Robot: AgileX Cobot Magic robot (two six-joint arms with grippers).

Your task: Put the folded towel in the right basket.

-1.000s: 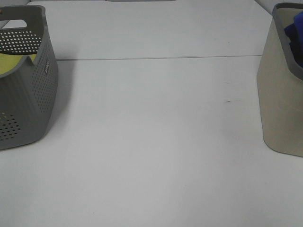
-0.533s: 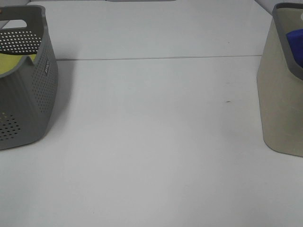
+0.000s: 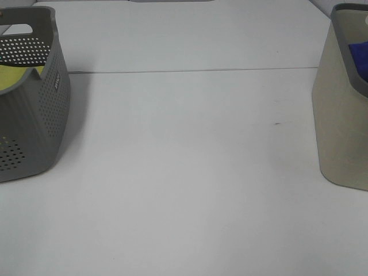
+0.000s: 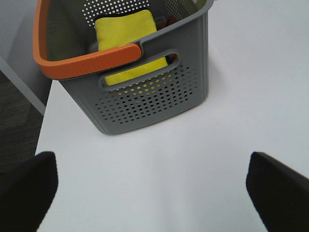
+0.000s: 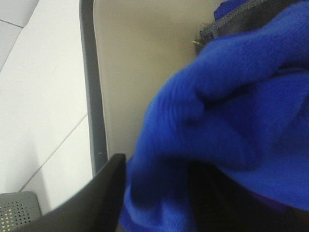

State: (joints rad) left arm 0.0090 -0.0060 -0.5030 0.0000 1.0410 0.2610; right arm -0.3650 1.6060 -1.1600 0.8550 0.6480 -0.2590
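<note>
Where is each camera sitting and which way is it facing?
Exterior high: mounted high, looking down on the table between grey basket and beige basket; no arm shows.
Left wrist: above the table, facing the grey basket; both fingertips show.
Right wrist: over the beige basket, facing the blue towel; one finger shows.
Shared: exterior and right wrist both see the towel.

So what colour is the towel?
The towel is bright blue; the right wrist view shows it best, up close.
</note>
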